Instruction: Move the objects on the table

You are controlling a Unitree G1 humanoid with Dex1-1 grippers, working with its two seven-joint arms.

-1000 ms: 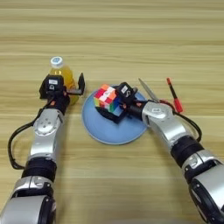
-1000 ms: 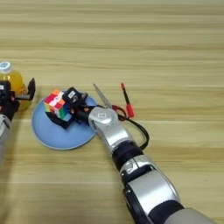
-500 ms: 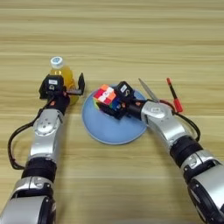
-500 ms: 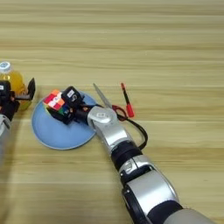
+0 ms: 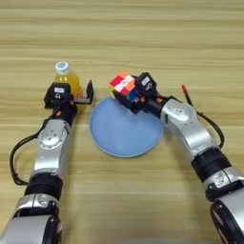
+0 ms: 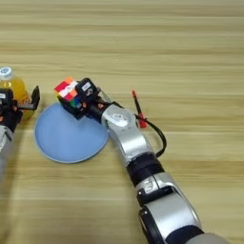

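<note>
The right gripper [image 5: 129,92] has its two black fingers closed on the puzzle cube [image 5: 123,86] and holds it over the far rim of the light-blue plate [image 5: 125,133], slightly left of the plate's middle line. Whether the cube is clear of the plate or grazing it cannot be told from these views. The plate itself lies flat on the wooden table [image 5: 143,43] with nothing on its surface.

The left gripper [image 5: 72,98] sits at the orange-juice bottle [image 5: 66,82], which stands upright just left of the plate's far-left rim. One finger shows spread out to the right of the bottle, toward the plate; the fingers look parted around the bottle's near side rather than clamped, though contact is not certain.

A red-and-black pen [image 6: 138,110] lies on the table to the right of the right forearm, its long axis running near to far. Scissors are only partly visible, a bit of blade showing behind the right gripper; the right arm may cover the rest.

Judgement: the deciding relation is the cube to the plate. The cube hangs at the far-left edge, with the bottle and left gripper close beyond it to the left. Any further leftward travel risks contact with the left finger or the bottle; a release toward the near side would land on the plate.
</note>
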